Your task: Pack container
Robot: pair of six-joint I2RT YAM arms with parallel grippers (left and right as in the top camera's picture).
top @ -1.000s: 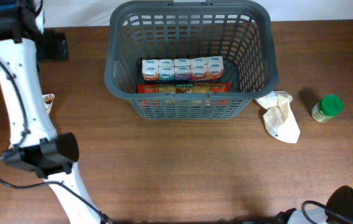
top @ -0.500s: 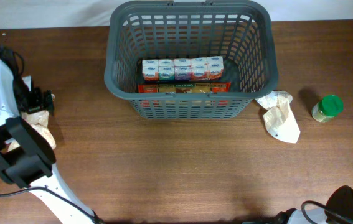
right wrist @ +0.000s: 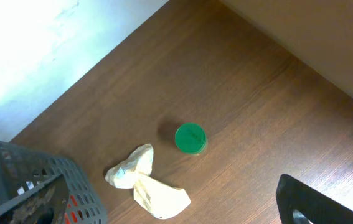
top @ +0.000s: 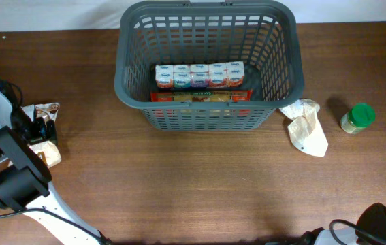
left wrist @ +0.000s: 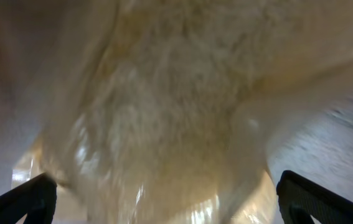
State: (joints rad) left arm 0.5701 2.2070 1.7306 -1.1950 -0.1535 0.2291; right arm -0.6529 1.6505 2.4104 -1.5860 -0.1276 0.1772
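- Far left: the left arm (top: 12, 180), raised over the back corner of the surface (top: 193, 177) 1 second ago, has dropped low onto a cream packet (top: 50, 154) at the left edge; the left fingers (left wrist: 27, 199) stand spread wide on either side of it, not yet closed on anything
- That descent suggests the next item for packing has been picked out, with the pickup itself not yet made
- Centre: the container (top: 126, 82) sits at the back middle of the surface, unmoved, holding a row of small cartons (top: 198, 75) and a red box (top: 199, 96) against its near wall, as it did 1 second ago
- Right: a crumpled pale packet (top: 307, 129) lies just beside the container's near right corner and a green-lidded jar (top: 358, 118) stands further right, both in the same places as before
- Far right: the right fingers (right wrist: 316, 199) hang wide open and empty, well apart from the jar
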